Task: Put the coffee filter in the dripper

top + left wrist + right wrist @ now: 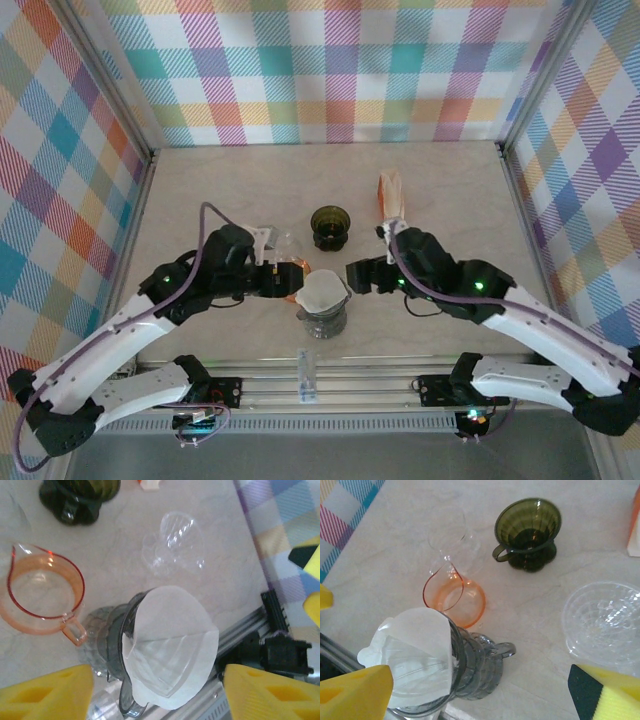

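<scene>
A white paper coffee filter sits opened in the smoky grey glass dripper near the table's front edge. Its upper edge stands above the rim. In the left wrist view the filter lies inside the grey dripper, and my left gripper is open with its yellow fingers wide on either side, apart from the paper. My left gripper is just left of the dripper. My right gripper is just right of it. It is open and empty beside the filter and dripper.
An orange jug stands against the grey dripper on its far left. A dark green dripper is further back. A clear glass dripper lies to the right in the right wrist view. A filter packet lies at the back right.
</scene>
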You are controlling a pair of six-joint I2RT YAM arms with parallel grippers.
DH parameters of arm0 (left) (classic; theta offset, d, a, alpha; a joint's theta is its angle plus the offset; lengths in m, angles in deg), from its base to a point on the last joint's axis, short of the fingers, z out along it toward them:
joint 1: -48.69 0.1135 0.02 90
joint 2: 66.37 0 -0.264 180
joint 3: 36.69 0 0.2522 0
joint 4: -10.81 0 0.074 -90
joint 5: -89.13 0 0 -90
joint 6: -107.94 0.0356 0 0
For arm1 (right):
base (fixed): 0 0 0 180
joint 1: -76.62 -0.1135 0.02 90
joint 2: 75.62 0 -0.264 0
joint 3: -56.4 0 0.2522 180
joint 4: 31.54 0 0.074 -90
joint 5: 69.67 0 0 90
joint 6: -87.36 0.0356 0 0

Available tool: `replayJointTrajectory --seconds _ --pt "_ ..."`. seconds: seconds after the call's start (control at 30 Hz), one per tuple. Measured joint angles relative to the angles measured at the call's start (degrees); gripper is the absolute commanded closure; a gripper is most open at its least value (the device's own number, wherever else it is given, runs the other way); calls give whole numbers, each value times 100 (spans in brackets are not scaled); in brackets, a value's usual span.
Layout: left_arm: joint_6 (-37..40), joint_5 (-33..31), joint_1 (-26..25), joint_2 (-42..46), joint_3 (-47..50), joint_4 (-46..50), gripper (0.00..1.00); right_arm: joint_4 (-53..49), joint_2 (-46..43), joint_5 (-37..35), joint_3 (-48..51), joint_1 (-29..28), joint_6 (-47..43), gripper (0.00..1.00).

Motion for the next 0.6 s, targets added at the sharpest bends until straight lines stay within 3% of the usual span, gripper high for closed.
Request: replayJointTrajectory --seconds 0.4,0.6 --pt "-656 -1307 -2 1086 1064 -61 9 68 -901 -160 1718 0 302 9" --pt "-846 -1473 98 732 1189 -24 24 109 -1019 50 2240 0 570 12"
